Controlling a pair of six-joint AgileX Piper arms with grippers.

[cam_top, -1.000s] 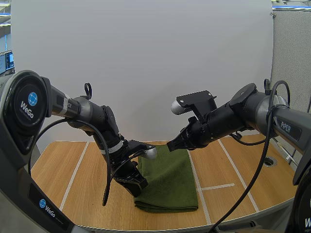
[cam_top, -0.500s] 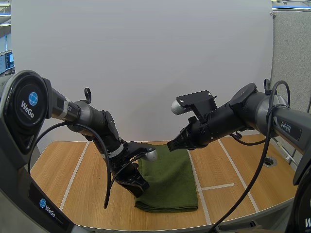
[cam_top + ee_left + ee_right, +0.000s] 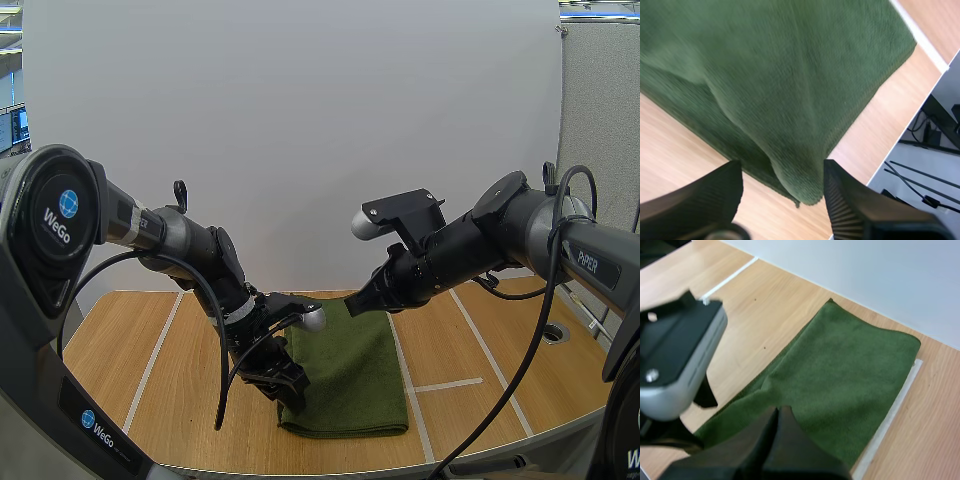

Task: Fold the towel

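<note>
A dark green towel (image 3: 352, 368) lies folded in a rectangle on the wooden table (image 3: 150, 370). My left gripper (image 3: 290, 385) is low at the towel's near left corner. In the left wrist view the left gripper (image 3: 782, 192) is open, its ribbed fingers (image 3: 850, 200) well apart. A rumpled corner of the towel (image 3: 790, 100) lies loose between them. My right gripper (image 3: 352, 300) hovers above the towel's far edge. Its fingers lie together as one dark wedge, right gripper (image 3: 777, 412) shut on nothing, over the towel (image 3: 850, 370).
White tape lines (image 3: 450, 384) cross the table, one running along the towel's right side (image 3: 890, 412). A round hole (image 3: 553, 332) sits near the table's right edge. The table's front edge runs close to the towel's near side. The left arm's wrist (image 3: 675, 365) is near the towel's left edge.
My left gripper has sunk a little toward the towel's near left corner and opened, letting the corner go. The right arm has barely shifted and stays shut.
</note>
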